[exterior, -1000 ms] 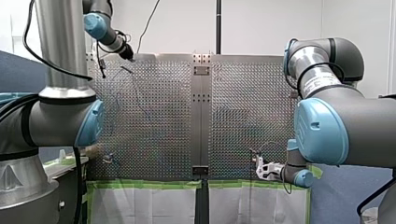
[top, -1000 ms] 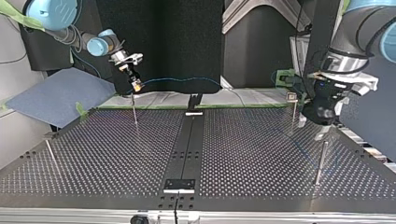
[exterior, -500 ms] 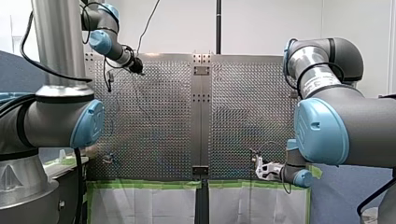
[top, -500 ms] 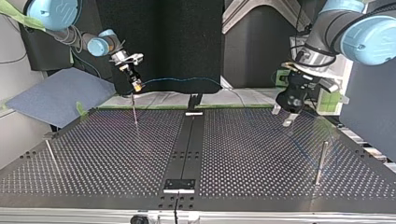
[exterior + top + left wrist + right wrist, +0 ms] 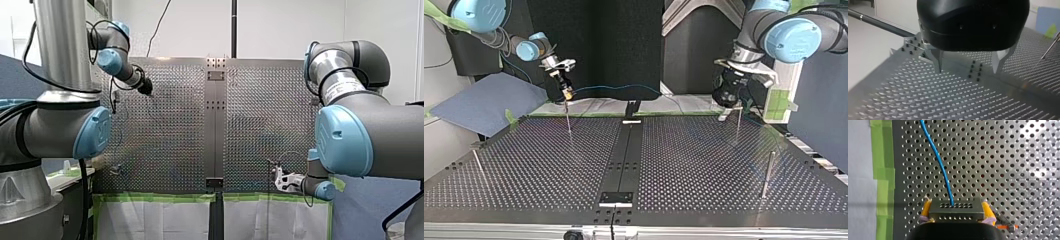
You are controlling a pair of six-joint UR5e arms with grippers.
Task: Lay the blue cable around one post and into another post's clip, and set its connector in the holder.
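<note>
My right gripper (image 5: 956, 212) clamps the connector (image 5: 955, 206) above the table (image 5: 1010, 170), cable (image 5: 940, 165) trailing loose, left gripper (image 5: 968, 71) open and empty: post and clip both look undone.

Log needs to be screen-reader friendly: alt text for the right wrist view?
My right gripper, yellow-padded, has its fingers on both sides of a grey metal holder. The blue cable leaves the holder and runs ahead across the perforated table, beside a green tape strip along its edge.
</note>
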